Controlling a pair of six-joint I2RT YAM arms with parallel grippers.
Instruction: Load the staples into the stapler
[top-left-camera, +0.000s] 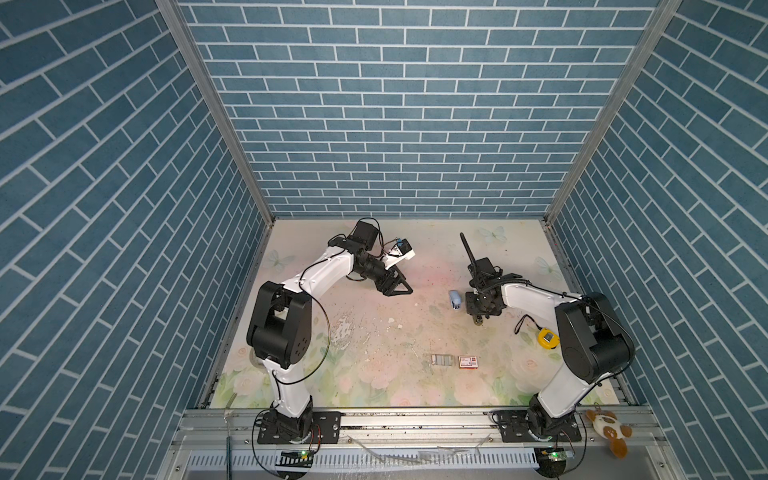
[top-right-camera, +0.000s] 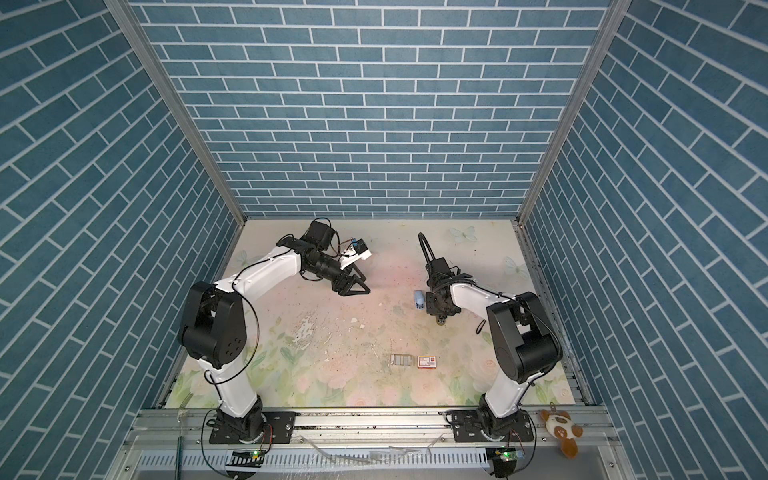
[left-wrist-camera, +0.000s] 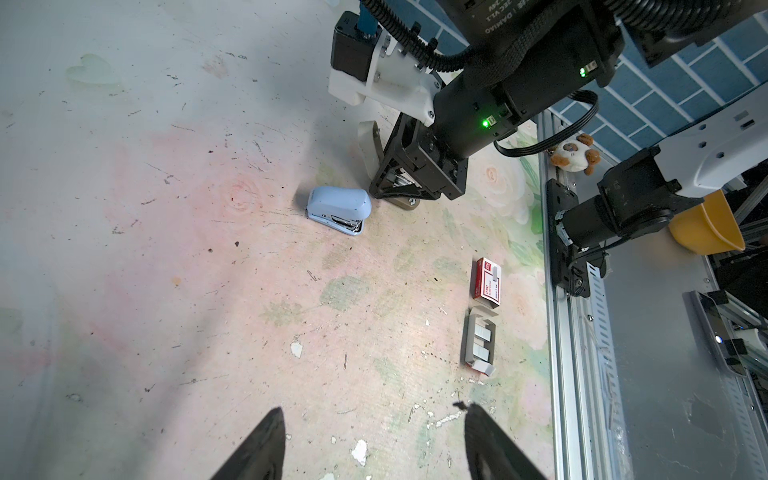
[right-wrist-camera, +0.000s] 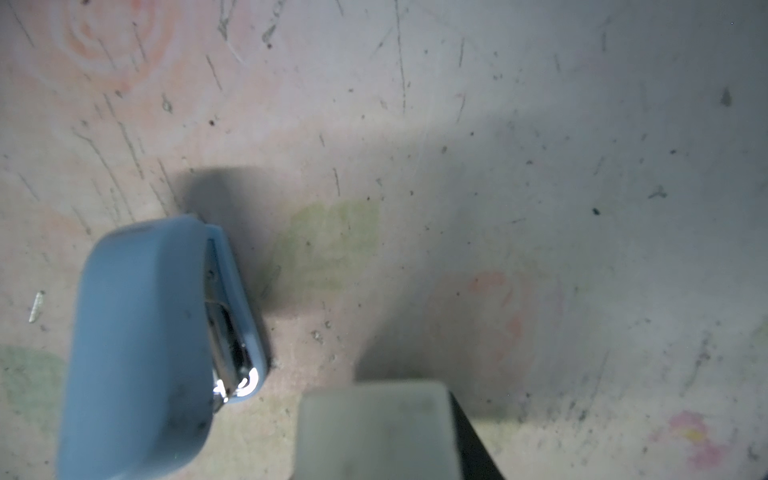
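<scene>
You are looking at a job that is barely getting under way. The small pale blue plastic stapler (left-wrist-camera: 338, 210) is lying shut on the scuffed floral-print tabletop (left-wrist-camera: 187, 270), so by my reading nothing is going into it yet. The staples (left-wrist-camera: 480, 343), short silver-grey metal strips, are sitting in their small pale rectangular card tray near the front edge of the table, well apart from the stapler. The red-and-white printed cardboard box (left-wrist-camera: 487, 278) is lying just beside that tray.

The right gripper (left-wrist-camera: 388, 190), black-framed with black fingers, is hanging just beside the stapler, its fingers standing partly apart around a second, grey stapler. You cannot tell whether a finger is touching the blue shell. The black left gripper (left-wrist-camera: 374, 409) is hovering above bare tabletop, well apart from everything, its two fingers spread wide and carrying nothing.

As I judge it, you are facing nearly the whole task: opening the stapler, lifting a strip out of the tray, seating it and closing up.

Counting, you are seeing:
- two staplers, one pale blue and one grey
- one tray of staples, with several strips too small to number surely
- one printed box
- two grippers
- one brown-and-white plush toy (top-left-camera: 609, 432) lying on the front rail
- one yellow round gadget (top-left-camera: 547, 337) sitting near the table's right edge
</scene>
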